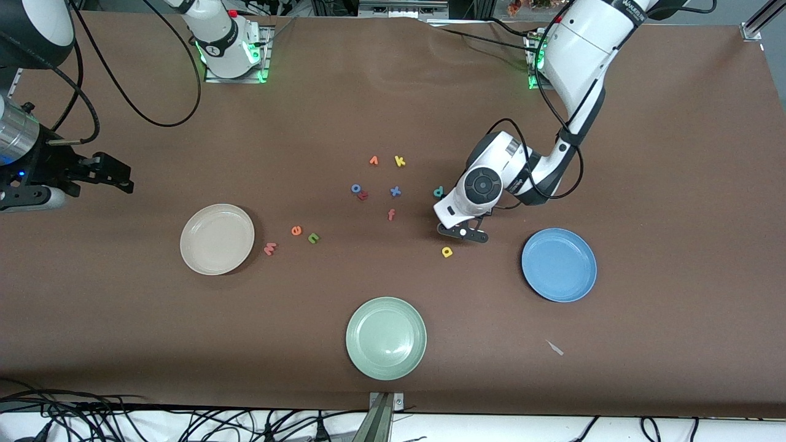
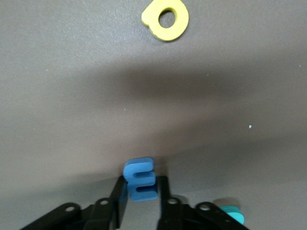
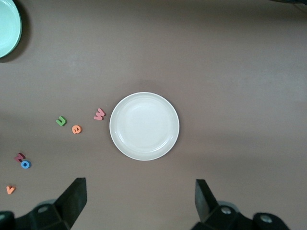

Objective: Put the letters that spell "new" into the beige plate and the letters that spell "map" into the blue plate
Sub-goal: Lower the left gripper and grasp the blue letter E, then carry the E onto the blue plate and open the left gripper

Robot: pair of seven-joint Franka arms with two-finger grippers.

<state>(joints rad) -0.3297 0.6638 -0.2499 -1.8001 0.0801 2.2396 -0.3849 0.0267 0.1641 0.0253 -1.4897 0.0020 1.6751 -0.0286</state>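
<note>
Right gripper: jaws wide apart, holding nothing, waiting in the air at the frame's edge, mid-height. Beige plate next along, just below mid-frame, with nothing in it. Close beside its rim, pink w, then orange e and green n, all flat on the table.

Toward frame centre, teal p beside the left arm's wrist, yellow a just below the left gripper. Down at the table there, fingers pressed together on the blue m, one on each flat-cut side, as seen from the left wrist; probably not yet lifted, though hard to tell from that angle. Blue plate near, lower in the frame, nothing in it.

Foam letters, judged: very light, soft, squashy, thin. Best pinched across the body at the edges, gently. Easily crushed, twisted or flicked aside by a hard squeeze.
</note>
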